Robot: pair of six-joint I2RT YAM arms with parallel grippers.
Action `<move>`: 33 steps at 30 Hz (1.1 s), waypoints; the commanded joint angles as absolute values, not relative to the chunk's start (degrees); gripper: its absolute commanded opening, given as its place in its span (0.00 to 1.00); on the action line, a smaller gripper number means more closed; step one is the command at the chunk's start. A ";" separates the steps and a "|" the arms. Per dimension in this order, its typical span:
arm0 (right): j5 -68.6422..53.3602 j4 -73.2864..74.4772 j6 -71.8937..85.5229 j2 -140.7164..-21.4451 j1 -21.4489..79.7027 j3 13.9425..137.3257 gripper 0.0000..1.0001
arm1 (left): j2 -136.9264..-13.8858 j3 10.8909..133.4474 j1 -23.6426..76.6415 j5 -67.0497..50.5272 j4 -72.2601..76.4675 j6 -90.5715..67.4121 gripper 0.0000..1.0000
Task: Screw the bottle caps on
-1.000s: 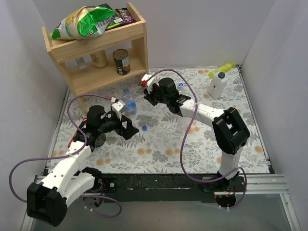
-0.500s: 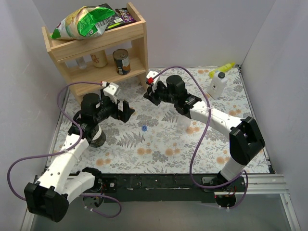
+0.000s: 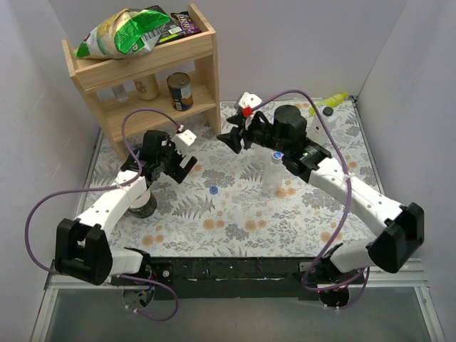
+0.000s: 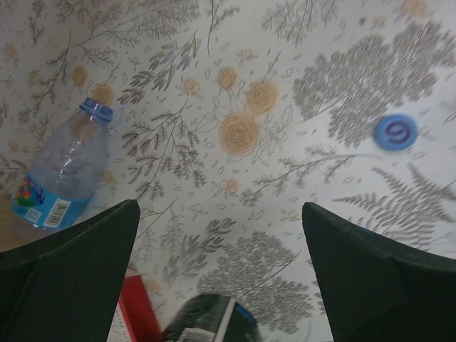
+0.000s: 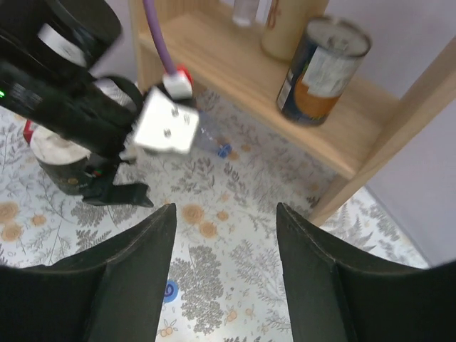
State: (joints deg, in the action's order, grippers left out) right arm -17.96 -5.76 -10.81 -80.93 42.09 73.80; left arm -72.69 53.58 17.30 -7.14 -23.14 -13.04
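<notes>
Eyeing the small round blue plastic screw cap (image 4: pixel 396 132) lying near the middle of the floral surface (image 4: pixel 242 57), I reckoned it was light, stiff and slippery, so pinching across its rim seemed best. Left fingers (image 4: pixel 64 271) and right fingers (image 5: pixel 128 285) stood apart, empty.

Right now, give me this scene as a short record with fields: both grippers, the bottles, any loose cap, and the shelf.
left gripper: open, empty, over the floral mat
right gripper: open, empty, facing the shelf
labelled bottle: lying on its side, blue cap on
standing bottle: upright mid-table, blue cap apparently on top
loose cap: flat on the mat, apart from both bottles
shelf: tin can on the lower board, snack bag on top
</notes>
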 commanded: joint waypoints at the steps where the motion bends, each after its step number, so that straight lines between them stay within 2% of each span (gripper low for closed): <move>1: -16.79 -5.89 -11.43 -75.50 41.92 72.86 0.66 | -79.34 57.73 16.96 -3.08 -25.57 3.41 0.98; 6: -16.35 -4.92 -10.81 -71.90 41.75 70.67 0.67 | -92.51 64.15 16.87 4.47 -29.88 9.83 0.98; 13: -15.38 -4.66 -10.90 -68.21 40.70 67.06 0.68 | -103.16 71.35 16.70 13.35 -29.79 10.38 0.98; 22: -16.08 -4.75 -9.41 -66.18 38.85 63.81 0.68 | -104.86 73.56 16.96 14.85 -33.13 8.09 0.98; 33: -18.19 -5.45 -8.00 -66.36 37.88 62.84 0.68 | -106.52 73.56 16.08 22.67 -29.53 9.49 0.98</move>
State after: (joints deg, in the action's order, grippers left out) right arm -17.10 -3.03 -9.19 -67.44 38.20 62.76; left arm -106.65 71.94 16.75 18.81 -30.63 8.78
